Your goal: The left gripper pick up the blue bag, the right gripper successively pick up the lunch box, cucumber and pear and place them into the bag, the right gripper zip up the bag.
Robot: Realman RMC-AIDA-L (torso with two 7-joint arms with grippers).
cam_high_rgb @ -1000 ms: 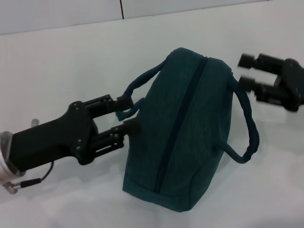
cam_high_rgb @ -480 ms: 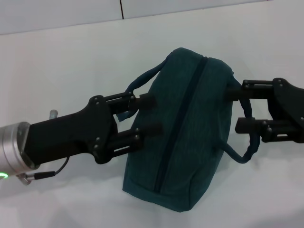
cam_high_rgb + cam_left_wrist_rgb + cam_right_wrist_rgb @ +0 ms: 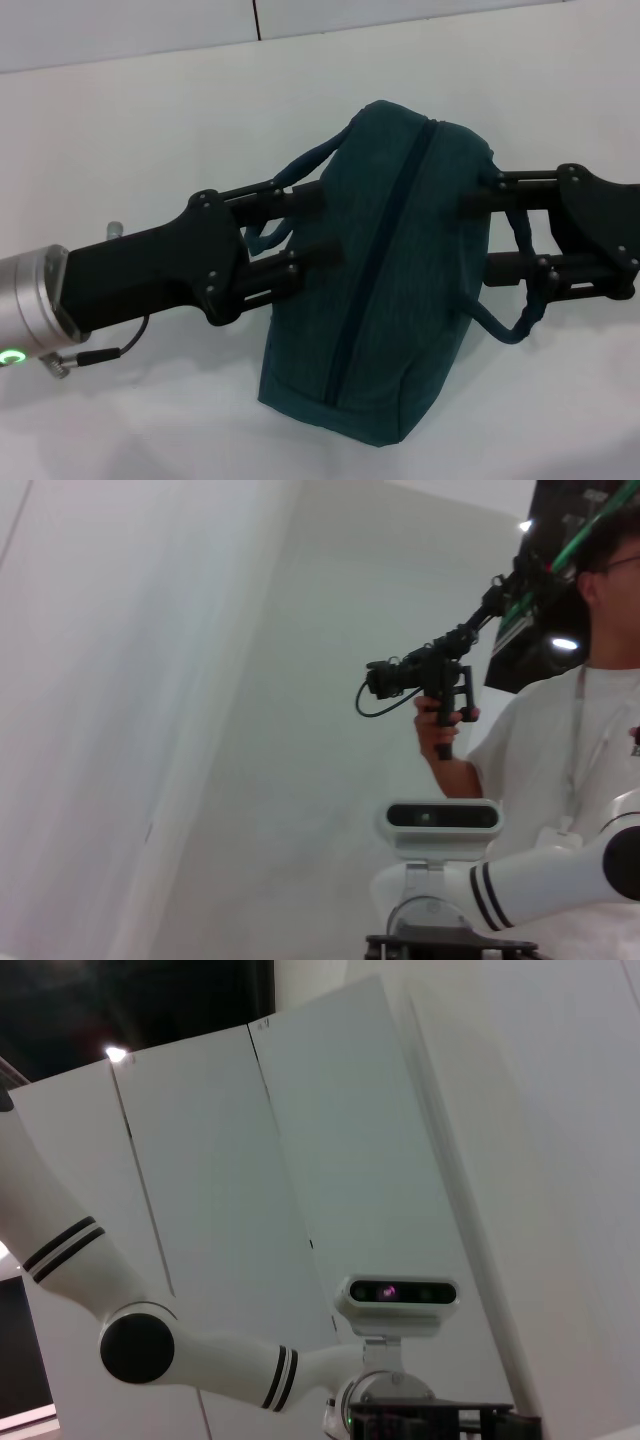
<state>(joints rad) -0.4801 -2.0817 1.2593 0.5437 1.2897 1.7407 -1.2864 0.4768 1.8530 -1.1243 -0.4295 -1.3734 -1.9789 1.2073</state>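
**Head view: bag zipped, claws closing in from both sides**

Head view shows the blue bag [image 3: 385, 270] lying on the white bench [image 3: 150, 140], directly between the two claws. Zipper looks run shut along the whole top seam, with no foil lining showing. No lunch box, cucumber or pear visible anywhere on the bench; judged packed inside, though not provable from these views. So likely at or near the end of the task, with at most a final handling of the bag left.

Left claw [image 3: 320, 228] spread open, its fingers reaching against the bag's near flank, just beside the near loop handle [image 3: 290, 180]; no firm grip evident. Right claw [image 3: 478, 236] likewise spread open, fingers reaching to the opposite flank, with the far loop handle [image 3: 525, 285] hanging across them. Contact with the fabric hard to confirm on either side.

Bag's long axis follows the zipper line: running from the far end, up by the right claw's side, down toward the camera and slightly toward the left claw. Zipper faces up. Wider base end nearest the camera, narrower end farthest.

Wrist views show only walls, the robot's body and a person with a camera.
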